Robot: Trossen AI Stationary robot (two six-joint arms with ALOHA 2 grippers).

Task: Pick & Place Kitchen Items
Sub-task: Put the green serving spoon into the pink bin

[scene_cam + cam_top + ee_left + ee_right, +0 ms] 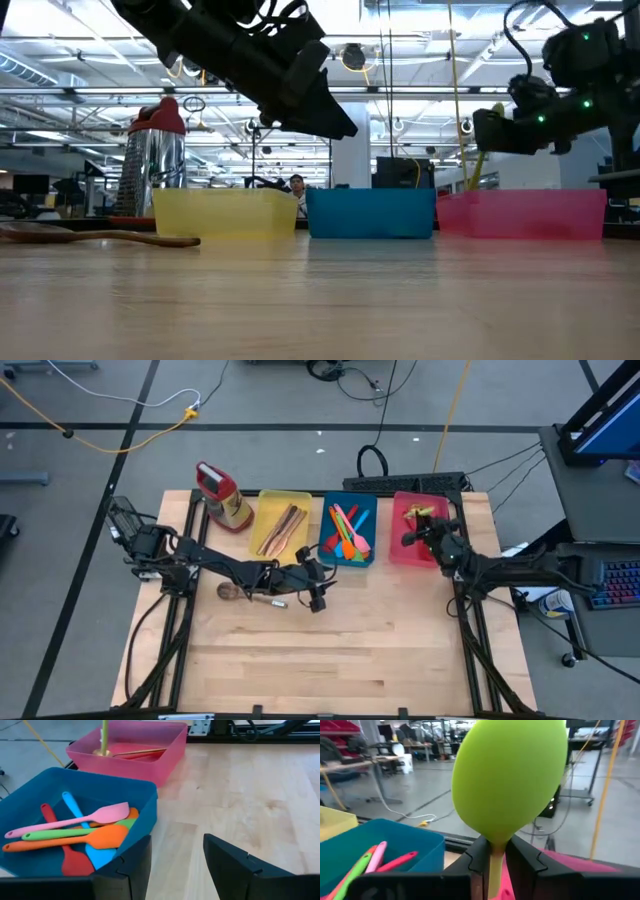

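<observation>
Your right gripper (pixel 495 857) pinches the green spoon (pixel 510 780) by its handle, long axis upright, over the pink tray (pixel 418 550). The wooden spoon (pixel 250 594) lies flat on the counter (pixel 330 650) beside the yellow tray (pixel 262 540), nearest your left gripper (pixel 175 865), fingers wide and empty. The high and low views show that spoon's flat lie.

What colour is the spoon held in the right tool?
Lime green; the spoon fills the right wrist view, clamped in the right tool.
</observation>
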